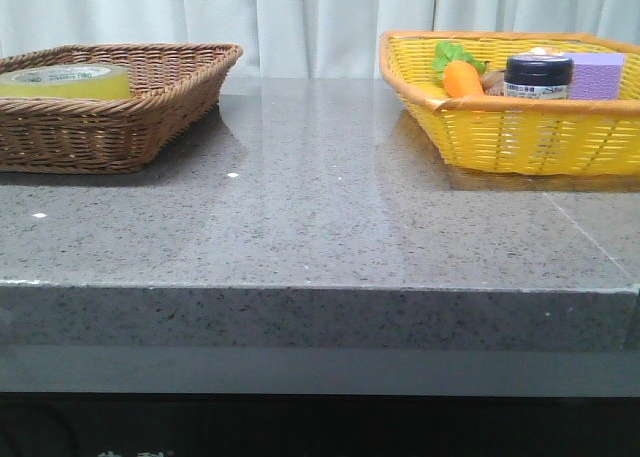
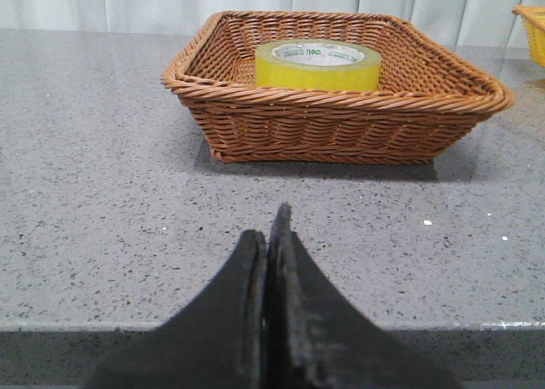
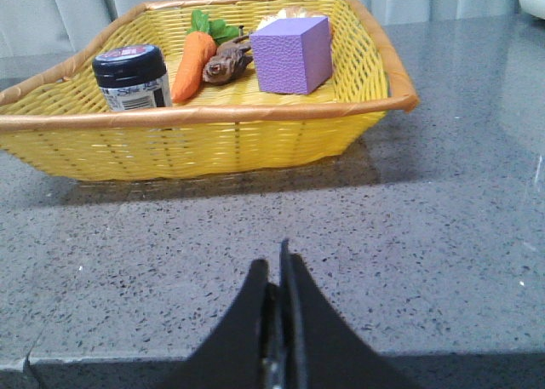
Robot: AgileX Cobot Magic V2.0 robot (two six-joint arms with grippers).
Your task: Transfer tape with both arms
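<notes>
The left gripper (image 2: 271, 236) is pressed together, empty; straight ahead of it the tape (image 2: 318, 64) lies flat in the brown basket (image 2: 341, 125); probably light, rigid, slick-sided, best pinched across its wall through the core.

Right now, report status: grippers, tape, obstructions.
Left gripper shut, empty; right gripper shut, empty. Tape flat in brown basket, untouched. Nothing on the table between the baskets.
</notes>
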